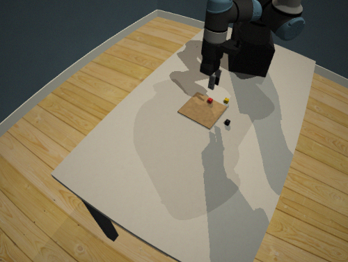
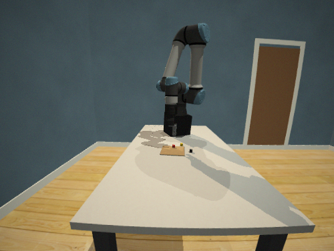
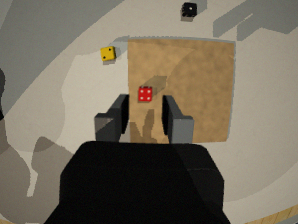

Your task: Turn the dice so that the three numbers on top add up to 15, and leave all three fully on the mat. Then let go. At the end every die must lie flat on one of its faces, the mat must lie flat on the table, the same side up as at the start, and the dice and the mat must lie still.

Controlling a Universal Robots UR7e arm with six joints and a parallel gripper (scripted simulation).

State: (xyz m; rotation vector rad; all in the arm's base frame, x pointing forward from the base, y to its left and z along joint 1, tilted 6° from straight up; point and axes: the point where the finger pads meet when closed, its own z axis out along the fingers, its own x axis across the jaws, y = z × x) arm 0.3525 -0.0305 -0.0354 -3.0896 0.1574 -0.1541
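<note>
The red die (image 1: 209, 100) (image 2: 174, 146) (image 3: 145, 94) lies flat on the brown mat (image 1: 195, 113) (image 2: 172, 152) (image 3: 200, 110), near one edge, four pips on top. The yellow die (image 1: 226, 100) (image 2: 181, 144) (image 3: 107, 53) lies on the table beside the mat; its top shows two pips. The black die (image 1: 227, 122) (image 2: 191, 151) (image 3: 189, 10) lies on the table off another side of the mat; its top shows one pip. The mat lies flat. My gripper (image 1: 214, 85) (image 2: 174, 134) (image 3: 145, 107) is open and empty, above the table near the red die's end of the mat, not touching any die.
The pale table (image 1: 167, 174) (image 2: 150, 200) carries the mat and dice. The black robot base (image 1: 248, 52) (image 2: 184, 125) stands at the far end of the table, behind the gripper. Shadows of the arm fall across the table and part of the mat.
</note>
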